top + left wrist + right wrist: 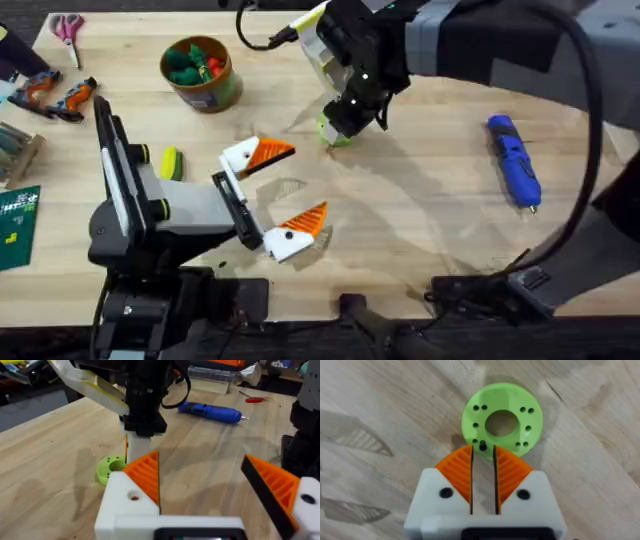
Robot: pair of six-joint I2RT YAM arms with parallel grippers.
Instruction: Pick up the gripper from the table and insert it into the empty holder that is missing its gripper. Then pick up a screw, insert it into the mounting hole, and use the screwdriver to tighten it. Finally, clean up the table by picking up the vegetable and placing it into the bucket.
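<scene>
Right gripper [483, 457]: fingers nearly together, holding nothing, over the green ring [502, 422]. Left gripper [283, 190]: wide apart, nothing held. Blue screwdriver [514, 160]: flat on table [420, 220], right side. Bucket [201, 72]: far left.

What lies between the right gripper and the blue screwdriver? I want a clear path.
Bare wooden table in the overhead view, between the right gripper and the screwdriver.

Cluttered bench [220, 372] behind, dark floor [30, 407]
</scene>
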